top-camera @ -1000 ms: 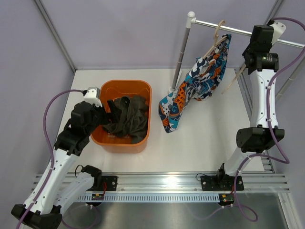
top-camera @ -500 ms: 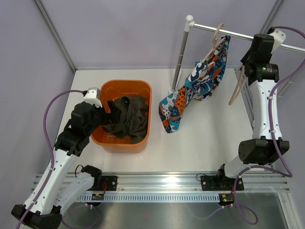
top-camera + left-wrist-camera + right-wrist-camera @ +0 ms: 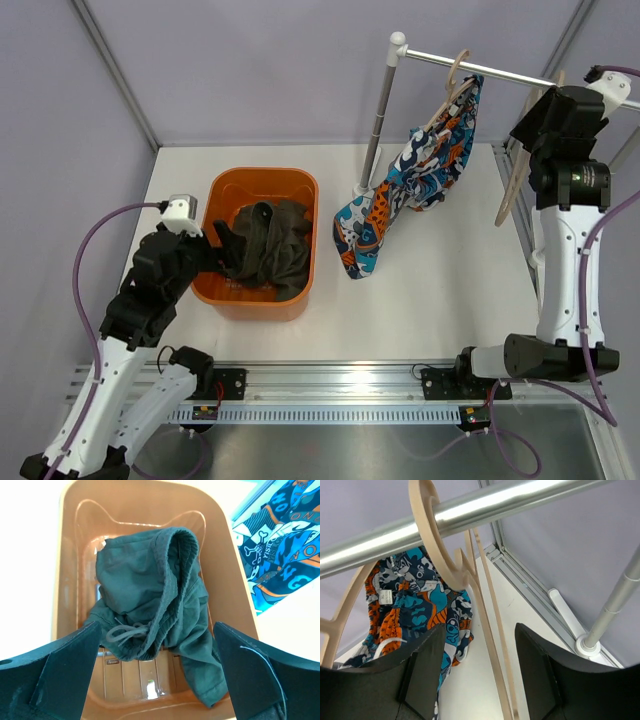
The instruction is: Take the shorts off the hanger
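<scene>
The right arm (image 3: 560, 250) stood stretched tall up to the one metal rail (image 3: 500, 65). Its tool (image 3: 480, 647) was spread apart, with a limb of a bare wooden hanger (image 3: 485, 605) running between the fingers. The left arm (image 3: 140, 300) was bent low, its tool (image 3: 157, 640) likewise apart above the single orange bin (image 3: 260, 180) on the tabletop (image 3: 430, 290). There were two pairs of shorts: the printed pair (image 3: 410, 180) hung from the second hanger (image 3: 458, 70), and the olive pair (image 3: 155, 595) lay crumpled in the bin.

Top cam looks down at a slant on the printed shorts (image 3: 415, 175) from high up. Left wrist cam views them from their left, right wrist cam from close on their right.
</scene>
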Motion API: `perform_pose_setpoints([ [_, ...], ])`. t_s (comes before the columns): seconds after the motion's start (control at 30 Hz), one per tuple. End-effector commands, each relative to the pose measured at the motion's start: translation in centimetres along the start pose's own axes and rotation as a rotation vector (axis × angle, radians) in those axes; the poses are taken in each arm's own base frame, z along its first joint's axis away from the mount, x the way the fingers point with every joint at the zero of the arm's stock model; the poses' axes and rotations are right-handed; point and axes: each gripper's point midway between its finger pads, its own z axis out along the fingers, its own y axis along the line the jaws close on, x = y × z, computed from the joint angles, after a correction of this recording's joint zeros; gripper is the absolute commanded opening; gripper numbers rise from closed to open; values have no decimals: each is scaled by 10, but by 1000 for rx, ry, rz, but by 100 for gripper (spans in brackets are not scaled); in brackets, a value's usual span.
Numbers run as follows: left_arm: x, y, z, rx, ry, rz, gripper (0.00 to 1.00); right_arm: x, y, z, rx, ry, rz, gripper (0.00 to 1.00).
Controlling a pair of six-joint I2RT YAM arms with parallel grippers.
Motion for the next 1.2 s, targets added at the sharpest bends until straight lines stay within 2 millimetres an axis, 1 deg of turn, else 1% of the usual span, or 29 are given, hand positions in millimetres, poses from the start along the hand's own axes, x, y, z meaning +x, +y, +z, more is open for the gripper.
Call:
perform_pose_setpoints([
  [0.0, 1, 7, -6, -25, -16, 20, 99, -10, -8, -31, -26, -31, 11, 66],
  [0.03, 2, 8, -8, -27, -20, 21, 99, -10, -9, -35, -31, -35, 13, 66],
  [0.07, 5, 10, -9, -33, -14, 24, 99, -15, -12, -47, -40, -51, 20, 67],
  [0.13, 10, 13, -11, -42, -10, 26, 99, -16, -14, -57, -58, -54, 25, 68],
  [0.17, 10, 14, -14, -43, -15, 27, 99, -19, -16, -67, -70, -66, 33, 68],
  [0.3, 14, 18, -22, -56, -17, 33, 99, -23, 0, -89, -187, -55, 61, 67],
  [0.33, 14, 19, -24, -58, -20, 34, 99, -21, 12, -93, -254, -33, 60, 66],
  [0.37, 16, 20, -25, -60, -17, 36, 99, -22, 22, -93, -287, -24, 60, 65],
  [0.4, 15, 21, -28, -58, -29, 35, 99, -20, 30, -93, -304, -7, 53, 65],
  [0.43, 15, 21, -29, -58, -34, 34, 99, -13, 48, -98, -351, 14, 31, 65],
  [0.47, 15, 21, -30, -57, -38, 34, 99, -12, 62, -94, -363, 26, 16, 65],
  [0.5, 16, 22, -31, -57, -43, 33, 99, -10, 66, -92, -345, 24, 4, 66],
  [0.53, 18, 22, -30, -60, -41, 34, 99, -4, 84, -99, -386, 37, -14, 66],
  [0.57, 18, 22, -30, -58, -42, 33, 99, -2, 96, -94, -390, 42, -20, 66],
  [0.6, 18, 22, -31, -56, -41, 33, 99, -3, 103, -90, -386, 32, -13, 66],
  [0.63, 18, 22, -31, -56, -43, 33, 99, 0, 113, -91, -402, 38, -17, 66],
  [0.67, 19, 22, -32, -53, -45, 33, 99, 1, 123, -82, -401, 39, -13, 66],
  [0.73, 19, 22, -33, -51, -52, 32, 99, 4, 133, -71, -387, 33, -9, 66],
  [0.77, 18, 23, -33, -53, -56, 34, 99, 11, 142, -62, -384, 46, -15, 67],
  [0.83, 18, 23, -33, -53, -61, 31, 99, 12, 151, -52, -376, 26, -12, 66],
  [0.87, 19, 23, -32, -52, -55, 32, 99, 20, 157, -43, -367, 33, -22, 67],
  [0.93, 19, 22, -31, -51, -53, 32, 99, 21, 167, -34, -360, 5, -26, 68],
  [0.97, 20, 22, -31, -49, -49, 33, 99, 25, 174, -25, -357, -5, -33, 70],
  [1.03, 20, 22, -31, -48, -48, 33, 99, 28, 179, -17, -339, -16, -41, 70],
  [1.07, 20, 22, -31, -47, -50, 33, 99, 33, 181, -10, -324, -18, -50, 70],
  [1.1, 20, 22, -31, -48, -48, 34, 99, 27, 181, -6, -302, -56, -38, 70],
  [1.17, 21, 21, -31, -46, -48, 34, 99, 27, 183, 3, -282, -95, -28, 70],
])
